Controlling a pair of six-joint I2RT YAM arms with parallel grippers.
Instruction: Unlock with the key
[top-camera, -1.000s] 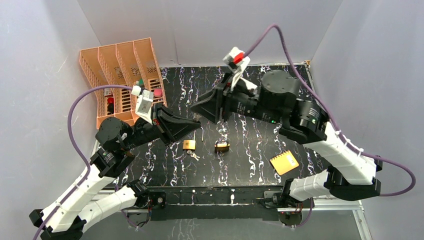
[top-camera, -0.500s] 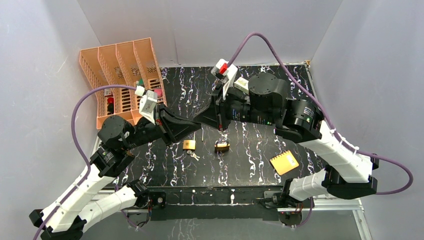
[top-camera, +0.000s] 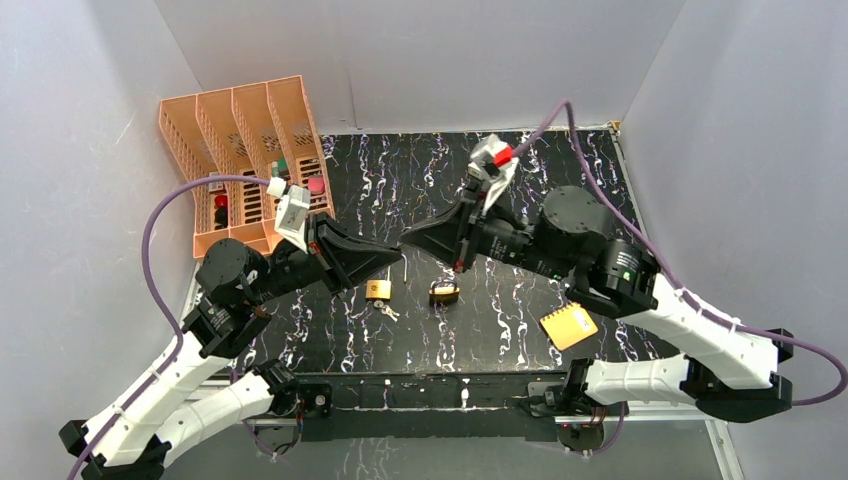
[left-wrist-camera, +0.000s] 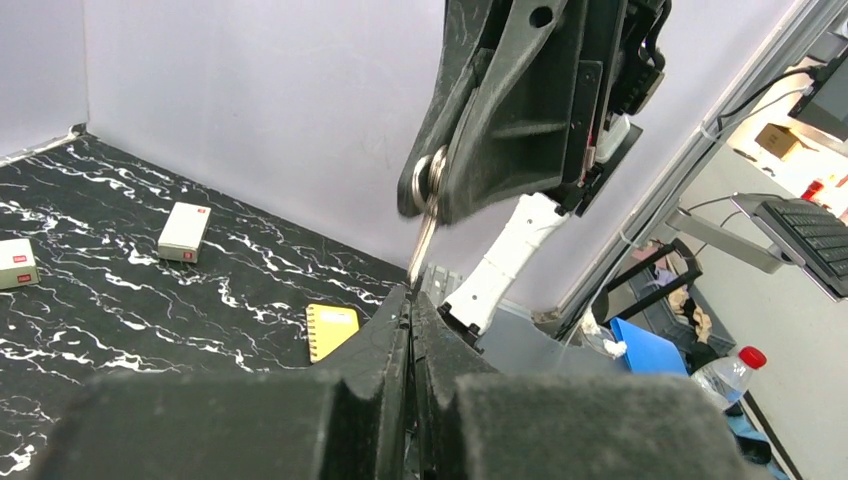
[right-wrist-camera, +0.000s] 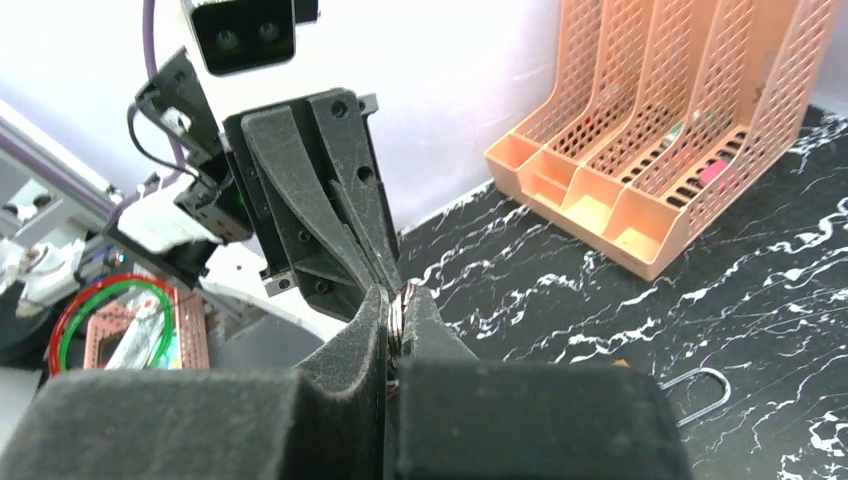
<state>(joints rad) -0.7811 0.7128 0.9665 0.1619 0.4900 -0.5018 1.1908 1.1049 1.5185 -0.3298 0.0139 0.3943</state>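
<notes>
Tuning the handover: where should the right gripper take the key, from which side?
Grip the key by its round head, pads on the flat faces, coming in opposite the left gripper. Its thin blade runs into that gripper's shut tips, so the head looks the only wide free part. The right gripper is shut there.

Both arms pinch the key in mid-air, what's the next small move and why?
Probably open the left jaws: the right gripper grips the key by its head, while the left gripper pinches the blade tip, which must be free to enter a padlock.

Marbled table (top-camera: 500, 310): brass padlocks (top-camera: 378, 290), loose keys (top-camera: 386, 311), notepad (top-camera: 568, 326), rack (top-camera: 240, 150).
</notes>
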